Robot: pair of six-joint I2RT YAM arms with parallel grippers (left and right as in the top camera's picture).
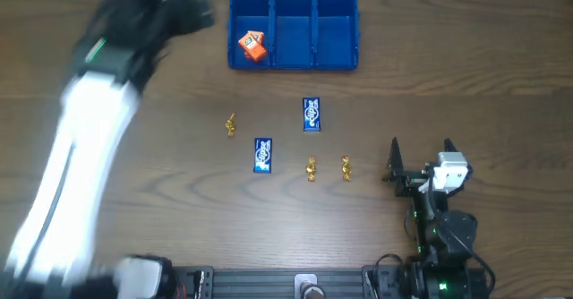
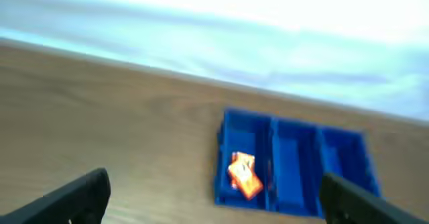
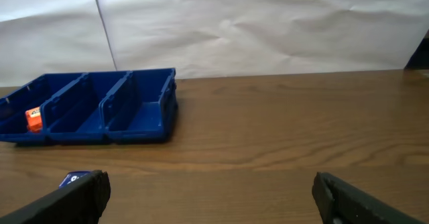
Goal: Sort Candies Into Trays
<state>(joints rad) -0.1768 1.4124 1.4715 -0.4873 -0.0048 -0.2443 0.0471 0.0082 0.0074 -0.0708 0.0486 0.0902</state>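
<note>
Top view: the blue wrapped candy (image 1: pixel 262 155) looks light and slippery; pinch across its short width. Left claw (image 2: pixel 214 180) and right claw (image 3: pixel 209 178) are spread, empty.

**Count of candies, trays and claws**

One blue tray (image 1: pixel 295 64) stands on the desk (image 1: pixel 466 84), split into three compartments; two orange candies lie in it, in the left-hand compartment; two blue-wrapped candies lie loose on the desk, one (image 1: pixel 312 115) nearer the tray and one (image 1: pixel 262 155) farther from it; three gold-wrapped candies also lie loose, one (image 1: pixel 230 124) to the left and two (image 1: pixel 311 168) (image 1: pixel 346 166) side by side; that makes seven candies in all; two claws, the left claw (image 2: pixel 214 184) and the right claw (image 1: pixel 421 145).
</note>
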